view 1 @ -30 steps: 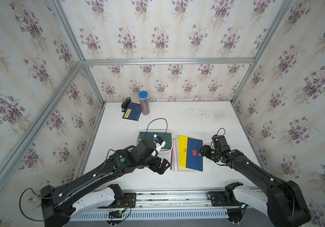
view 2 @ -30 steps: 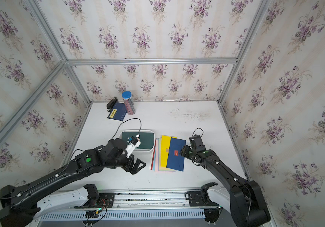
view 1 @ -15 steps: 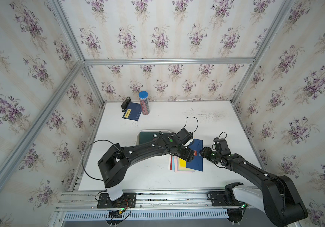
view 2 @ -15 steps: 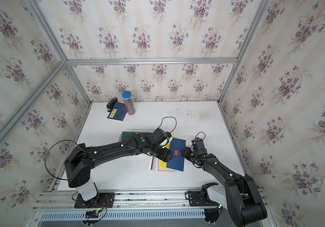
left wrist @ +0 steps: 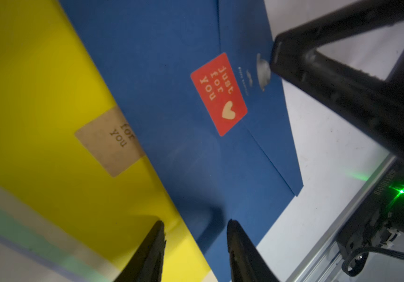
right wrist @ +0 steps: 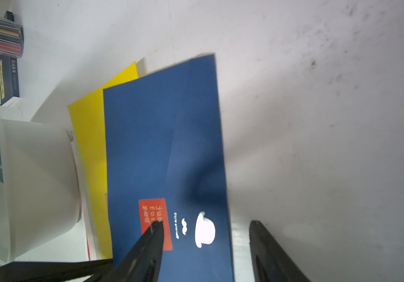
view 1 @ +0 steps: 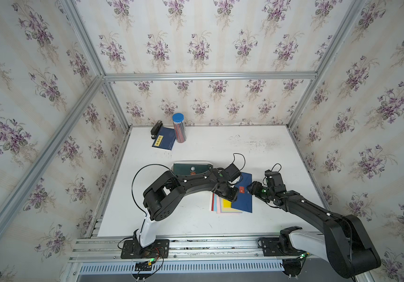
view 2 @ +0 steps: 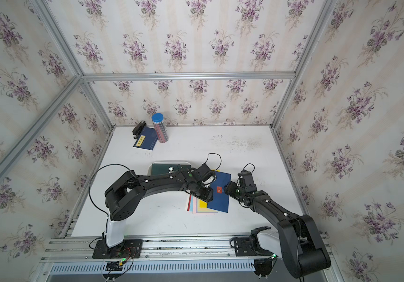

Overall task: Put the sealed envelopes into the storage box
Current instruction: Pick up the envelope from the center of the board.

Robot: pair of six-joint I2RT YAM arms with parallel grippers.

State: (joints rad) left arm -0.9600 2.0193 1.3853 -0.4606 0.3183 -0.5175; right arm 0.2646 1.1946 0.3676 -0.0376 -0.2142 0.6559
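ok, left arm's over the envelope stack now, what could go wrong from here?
1. Left pincer straddles the seam where the dark blue paper envelope overlaps the yellow paper envelope; closing may pinch both.
2. Right pincer has one finger over the blue envelope's red sticker; if it presses, a pull could crease the paper.
3. Both pincers crowd the same envelope; they may collide.

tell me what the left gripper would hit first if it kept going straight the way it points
Most likely the blue envelope: its edge, lying over the yellow envelope, sits right ahead of the left gripper, between its fingers. Depth is unclear.
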